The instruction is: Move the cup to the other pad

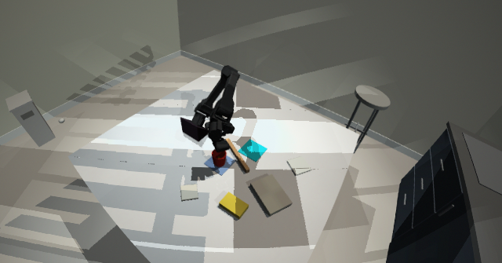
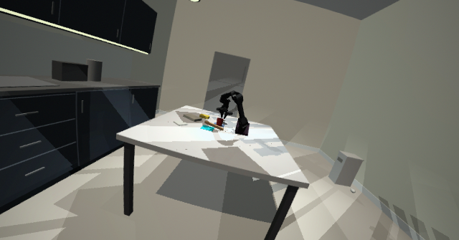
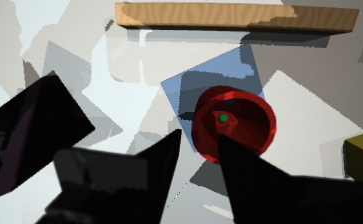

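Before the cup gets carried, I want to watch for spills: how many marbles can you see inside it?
2: a green marble lies near the middle of the red cup floor and a dark blue one beside it, seen from the wrist view. Others may be hidden behind the cup wall or fingertip.
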